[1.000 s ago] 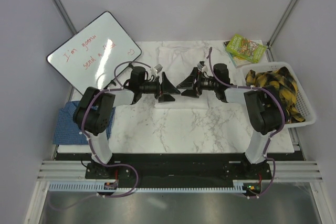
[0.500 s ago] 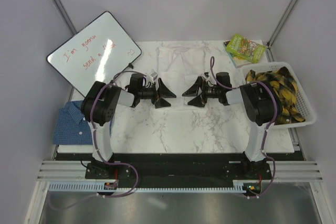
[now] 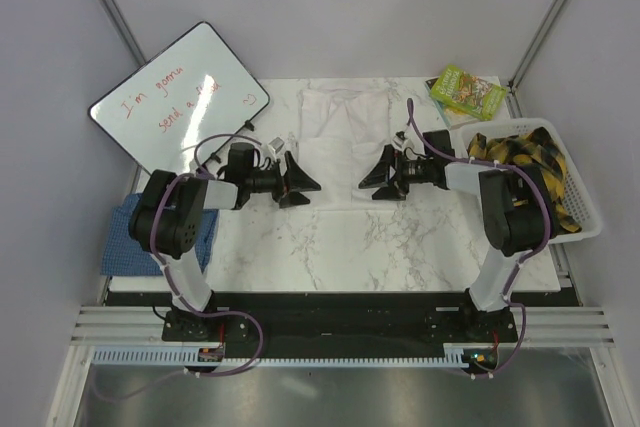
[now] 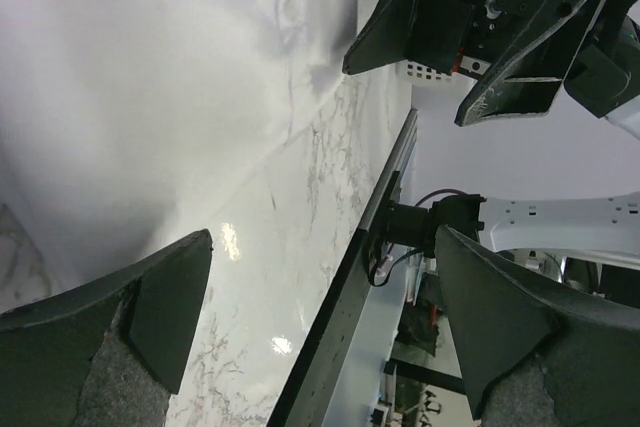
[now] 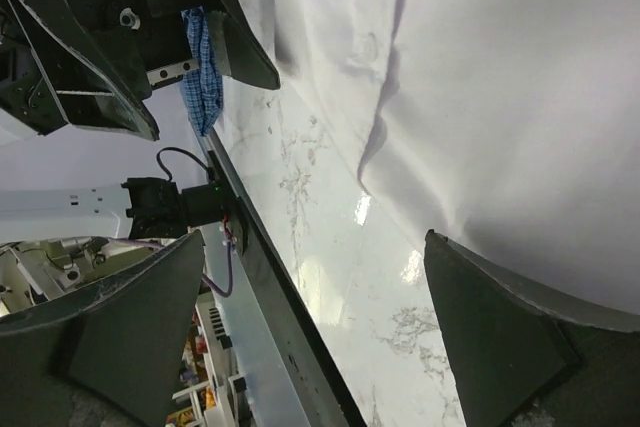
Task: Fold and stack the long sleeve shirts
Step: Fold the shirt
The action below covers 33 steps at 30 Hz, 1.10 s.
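- Top external view: your white shirt [image 3: 345,127] lies flat at the table's [image 3: 330,247] far edge
- Left gripper [image 3: 305,187] and right gripper [image 3: 372,182] both gape wide, holding nothing

plain white shirt [image 3: 342,137], blue fine-check shirt [image 3: 112,247], grey-veined white marble table [image 3: 340,247], yellow-and-black plaid cloth [image 3: 522,147], green box [image 3: 467,92]

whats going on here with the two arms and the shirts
Two robot arms are partway through a shirt-folding job. A white shirt lies flat on the marble table. The left gripper and right gripper are low at its left and right sides, facing each other, both open and holding nothing. A blue checked shirt sits at the table's left edge, partly hidden by the left arm. The two shirts are not stacked yet.
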Motion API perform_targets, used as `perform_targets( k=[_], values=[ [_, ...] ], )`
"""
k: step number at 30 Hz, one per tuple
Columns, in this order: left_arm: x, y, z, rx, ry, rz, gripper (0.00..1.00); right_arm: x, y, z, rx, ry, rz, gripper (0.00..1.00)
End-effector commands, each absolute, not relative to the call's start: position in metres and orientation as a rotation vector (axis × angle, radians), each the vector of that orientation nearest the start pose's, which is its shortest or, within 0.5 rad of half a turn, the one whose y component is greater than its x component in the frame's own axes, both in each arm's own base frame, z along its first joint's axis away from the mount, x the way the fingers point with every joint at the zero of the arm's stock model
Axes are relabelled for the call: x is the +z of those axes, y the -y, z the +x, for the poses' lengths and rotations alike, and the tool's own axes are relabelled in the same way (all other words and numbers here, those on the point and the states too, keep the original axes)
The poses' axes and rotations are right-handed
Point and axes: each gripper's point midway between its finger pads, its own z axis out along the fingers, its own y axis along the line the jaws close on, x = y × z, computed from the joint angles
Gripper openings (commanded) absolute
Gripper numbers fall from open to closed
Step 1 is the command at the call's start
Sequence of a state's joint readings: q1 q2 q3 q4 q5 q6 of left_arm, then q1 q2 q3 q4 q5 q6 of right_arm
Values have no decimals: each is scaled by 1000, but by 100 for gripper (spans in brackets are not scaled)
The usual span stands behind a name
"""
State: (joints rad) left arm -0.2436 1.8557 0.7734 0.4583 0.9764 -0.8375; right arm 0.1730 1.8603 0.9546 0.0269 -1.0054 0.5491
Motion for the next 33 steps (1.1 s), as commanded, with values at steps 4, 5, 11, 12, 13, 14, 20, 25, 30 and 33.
perform_targets(
  k=[4, 5, 11, 12, 13, 14, 20, 25, 30, 33],
  values=[
    [110, 267, 324, -1644, -2247, 138, 99, 105, -235, 324, 1620, -2398, -90, 98],
    [99, 266, 328, -1638, -2271, 105, 99, 101, -236, 326, 1616, -2398, -98, 98],
    [65, 259, 350, -1571, -2318, -2, 99, 54, -227, 345, 1540, -2466, -113, 98],
    [55, 256, 350, -1566, -2347, -42, 99, 48, -224, 347, 1522, -2465, -120, 98],
    [48, 253, 349, -1557, -2378, -80, 99, 41, -222, 345, 1517, -2481, -108, 98],
    [40, 250, 344, -1549, -2407, -113, 99, 37, -220, 339, 1519, -2514, -85, 98],
    [13, 236, 302, -1505, -2559, -211, 98, 11, -210, 291, 1506, -2683, -111, 98],
    [22, 225, 262, -1489, -2610, -170, 98, 22, -212, 240, 1534, -2729, -201, 98],
    [52, 223, 227, -1584, -2604, -95, 98, 65, -227, 204, 1605, -2657, -351, 98],
    [95, 229, 234, -1628, -2455, 73, 98, 86, -227, 220, 1605, -2599, -475, 98]
  ],
)
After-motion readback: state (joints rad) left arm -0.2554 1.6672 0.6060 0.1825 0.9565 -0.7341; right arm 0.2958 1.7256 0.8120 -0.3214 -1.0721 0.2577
